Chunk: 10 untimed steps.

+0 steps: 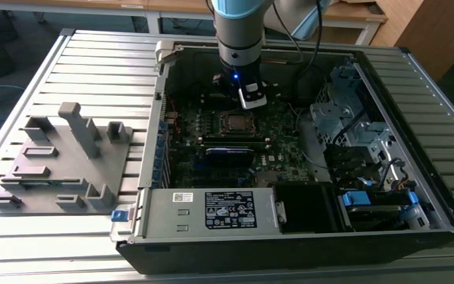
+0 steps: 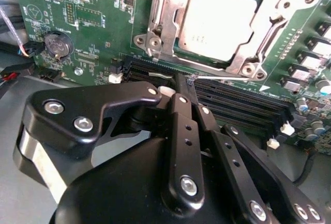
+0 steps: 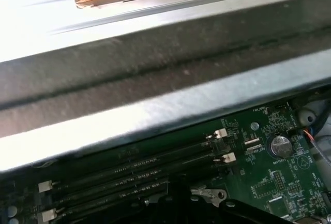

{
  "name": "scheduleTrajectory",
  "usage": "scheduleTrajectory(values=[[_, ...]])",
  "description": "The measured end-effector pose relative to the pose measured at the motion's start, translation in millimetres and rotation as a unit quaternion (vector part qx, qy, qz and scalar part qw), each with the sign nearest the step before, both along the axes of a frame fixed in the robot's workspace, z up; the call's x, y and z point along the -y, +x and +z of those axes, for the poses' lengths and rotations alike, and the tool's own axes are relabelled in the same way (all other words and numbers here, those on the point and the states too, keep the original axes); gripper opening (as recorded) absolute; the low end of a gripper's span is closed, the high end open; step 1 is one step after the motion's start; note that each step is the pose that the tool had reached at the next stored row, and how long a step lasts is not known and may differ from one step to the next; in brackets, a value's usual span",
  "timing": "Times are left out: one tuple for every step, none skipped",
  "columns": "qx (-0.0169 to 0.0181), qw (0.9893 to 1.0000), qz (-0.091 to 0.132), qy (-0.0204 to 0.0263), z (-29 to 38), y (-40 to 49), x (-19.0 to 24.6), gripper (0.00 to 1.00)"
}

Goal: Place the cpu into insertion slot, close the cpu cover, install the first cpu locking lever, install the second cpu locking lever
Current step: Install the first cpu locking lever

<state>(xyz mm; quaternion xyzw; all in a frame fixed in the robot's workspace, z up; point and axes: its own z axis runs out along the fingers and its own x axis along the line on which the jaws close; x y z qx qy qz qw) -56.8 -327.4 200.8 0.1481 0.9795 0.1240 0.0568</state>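
**Slatted metal table [image 1: 93,65], open computer case [image 1: 290,248]: jaws closed beside the seated cpu**

In the second wrist view the gripper [image 2: 182,87] has its black fingers pressed together, tips over the memory slots [image 2: 243,105]. Just past the tips a thin locking lever [image 2: 227,77] runs along the socket edge. Beyond it the cpu [image 2: 220,22] lies in the insertion slot [image 1: 235,121], with the cpu cover [image 2: 161,12] flat around it. Well off to one side, a grey fixture tray [image 1: 54,160] rests on the table.

Grey-and-blue jointed robot arm [image 1: 241,29] stood vertical, wrist lowest, in the exterior view. At its end, black metal two-finger gripper [image 2: 179,85] pointed downward; fingers [image 2: 178,125] were drawn together, tips meeting, in the second wrist view.
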Motion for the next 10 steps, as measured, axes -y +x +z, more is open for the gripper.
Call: scheduleTrajectory(values=[[0.0019, 1.0000, 0.000, -0.0004, -0.3, -0.5, -0.6, 0.11], [0.0042, 1.0000, -0.001, -0.0010, -0.8, -0.6, -0.9, 0.11], [0.0066, 1.0000, -0.001, -0.0018, -1.2, -0.7, -1.2, 0.11], [0.0090, 1.0000, -0.001, -0.0028, -1.6, -0.7, -1.5, 0.11], [0.0115, 0.9999, -0.001, -0.0038, -2.1, -0.8, -1.7, 0.11], [0.0140, 0.9999, -0.001, -0.0049, -2.6, -0.8, -1.9, 0.11], [0.0162, 0.9998, -0.001, -0.0059, -3.0, -0.8, -2.1, 0.11], [0.0177, 0.9998, -0.001, -0.0066, -3.2, -0.9, -2.3, 0.11], [0.0190, 0.9998, -0.002, -0.0073, -3.3, -1.1, -2.3, 0.11], [0.0202, 0.9998, -0.002, -0.0081, -3.4, -1.5, -2.4, 0.11]])
